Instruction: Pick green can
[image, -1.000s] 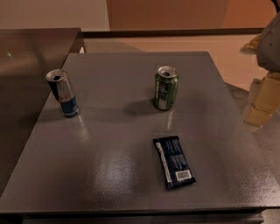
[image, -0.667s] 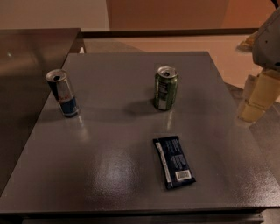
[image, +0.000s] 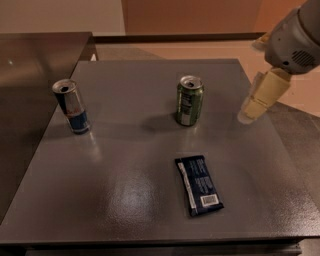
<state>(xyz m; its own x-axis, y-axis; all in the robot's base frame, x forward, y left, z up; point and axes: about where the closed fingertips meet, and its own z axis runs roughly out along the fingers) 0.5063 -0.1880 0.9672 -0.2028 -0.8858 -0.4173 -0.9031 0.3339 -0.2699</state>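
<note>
Camera view catches the approach step: the cream plastic gripper (image: 250, 112) hangs over the right side of the glossy grey desk (image: 125, 195), and it is open. The smooth, cylindrical green metal can (image: 189, 101) stands upright mid-desk, well apart; next, the gripper should reach left and straddle it.

No readable text, perhaps a barcode (image: 211, 200) on the wrapper (image: 197, 182); gripper (image: 251, 109) near green can (image: 189, 100).

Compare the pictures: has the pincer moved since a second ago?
Yes. The pincer has shifted left in the view, from beyond the right edge of the table to above it, nearer the green can.
</note>
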